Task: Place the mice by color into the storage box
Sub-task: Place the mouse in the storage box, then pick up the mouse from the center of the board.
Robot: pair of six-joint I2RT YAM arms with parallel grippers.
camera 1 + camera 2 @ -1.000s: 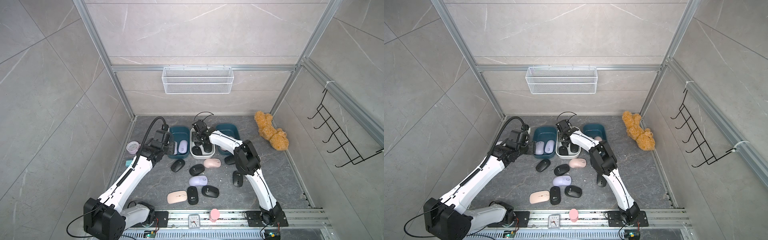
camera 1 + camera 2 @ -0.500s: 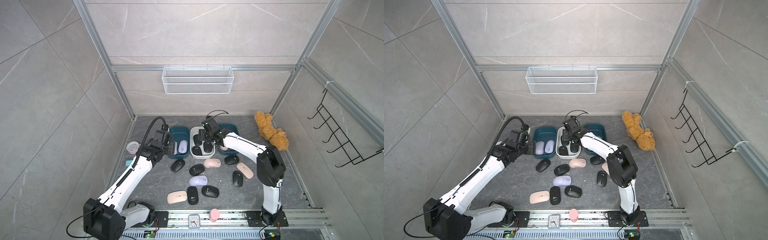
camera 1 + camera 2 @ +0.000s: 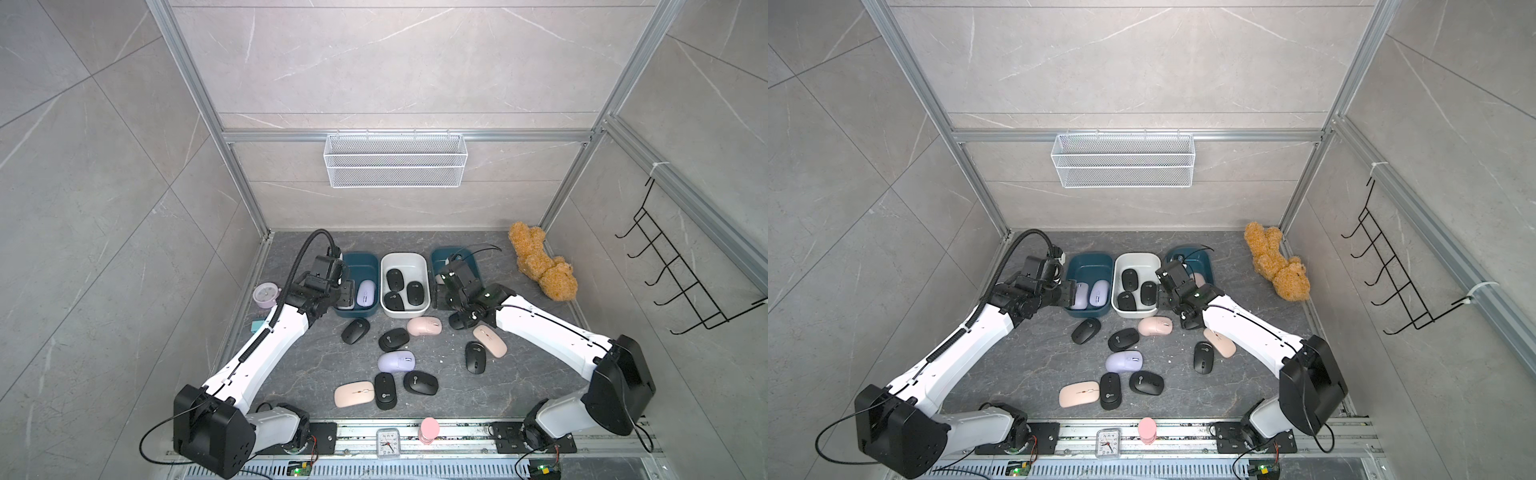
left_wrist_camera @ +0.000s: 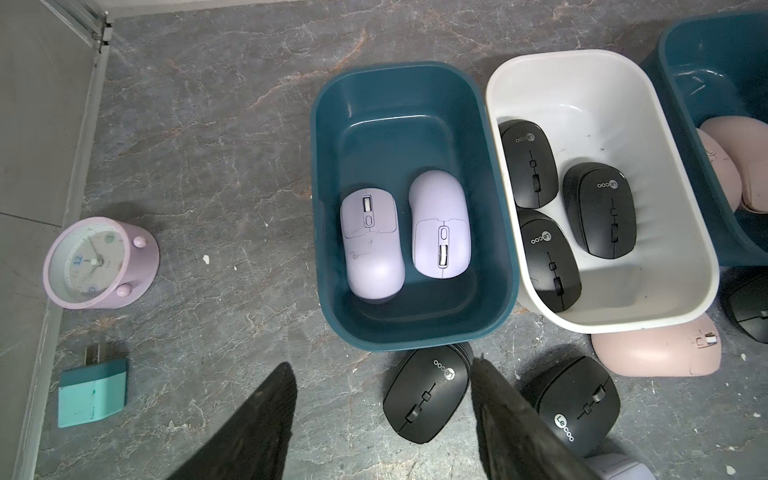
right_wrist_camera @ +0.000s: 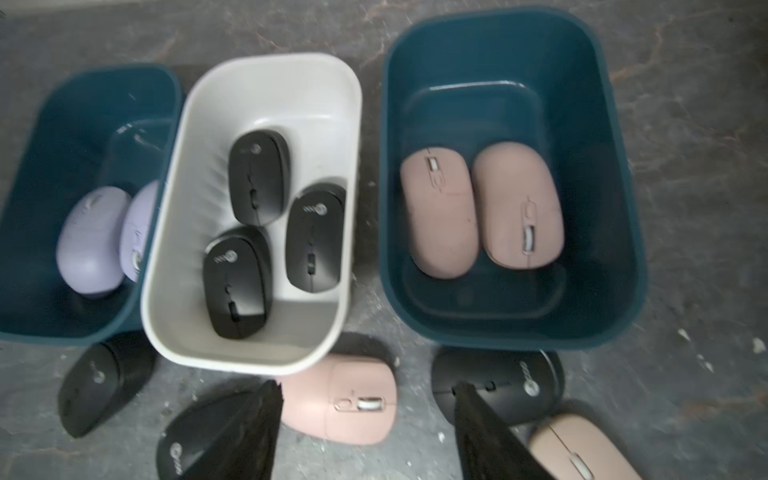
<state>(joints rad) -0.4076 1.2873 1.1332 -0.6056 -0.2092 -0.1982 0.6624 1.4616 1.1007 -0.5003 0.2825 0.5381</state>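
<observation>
Right gripper (image 5: 365,386) hangs in front of the boxes with its jaws spread and nothing between them; ahead of the gap, in the right wrist view, lies a loose pink mouse (image 5: 340,401), flat on the table (image 3: 449,386) and just beside the near wall of the white box (image 5: 270,91); its home, the right teal box (image 5: 511,104), stands next along and holds two pink mice (image 5: 440,212). The pick turns on how that mouse lies: its long axis runs across the gap from jaw to jaw, in line with the row of boxes, so closing as things stand would likely catch it nose and tail; a quarter turn of the wrist looks the safer way onto its narrow flanks. It sits nearer the right arm (image 3: 552,332) than the left; a black mouse (image 5: 519,370) lies close beside one jaw and could get nudged.

Left gripper (image 4: 380,363), likewise spread and empty, hovers at the near rim of the left teal box (image 4: 395,124), where two purple mice (image 4: 440,224) lie; a second black mouse (image 4: 428,395) rests just in front of that rim; three black mice (image 4: 548,259) sit in the white box; one purple mouse (image 3: 397,360) lies mid-table, apart from both arms.
</observation>
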